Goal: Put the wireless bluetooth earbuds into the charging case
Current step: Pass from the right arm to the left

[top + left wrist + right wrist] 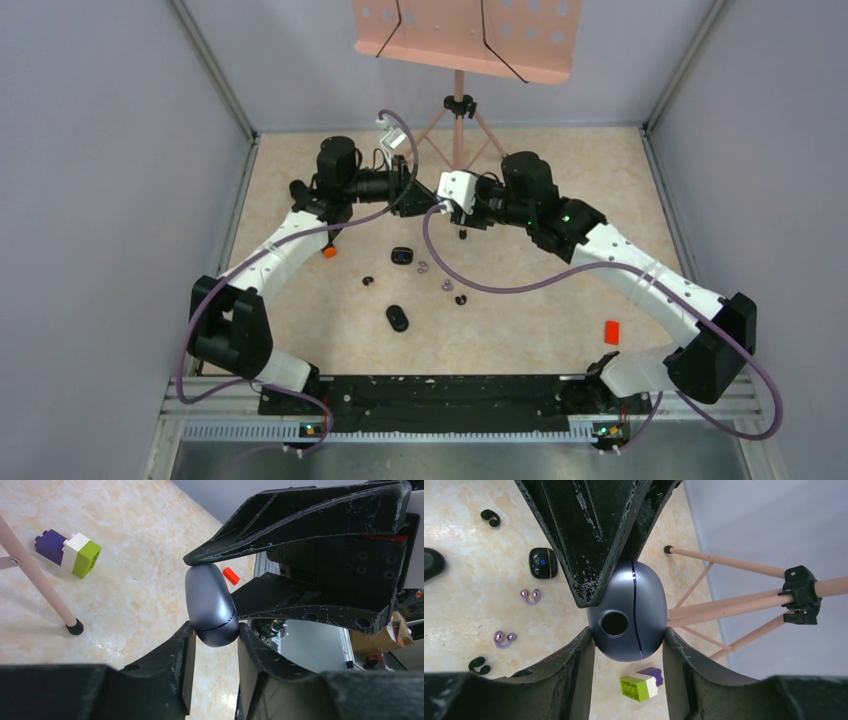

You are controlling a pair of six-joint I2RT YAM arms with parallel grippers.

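Observation:
A dark grey oval charging case (pixel 629 612), lid closed along its seam, hangs in the air at the back middle of the table. My left gripper (pixel 216 630) is shut on one end of the case (pixel 210 605). My right gripper (pixel 628 640) is shut on the other end. In the top view the left gripper (pixel 415 190) and right gripper (pixel 445 203) meet tip to tip and hide the case. On the table lie two pale purple earbuds (pixel 530 596) (pixel 504 639) and two black ones (pixel 490 517) (pixel 478 665), also in the top view (pixel 422 267) (pixel 368 281).
A small black case with a blue light (pixel 402 256) and another black case (pixel 398 318) lie mid-table. A green, white and purple block (pixel 641 684) lies near the pink music stand's legs (pixel 458 130). A red block (pixel 612 331) and an orange piece (pixel 329 252) lie aside.

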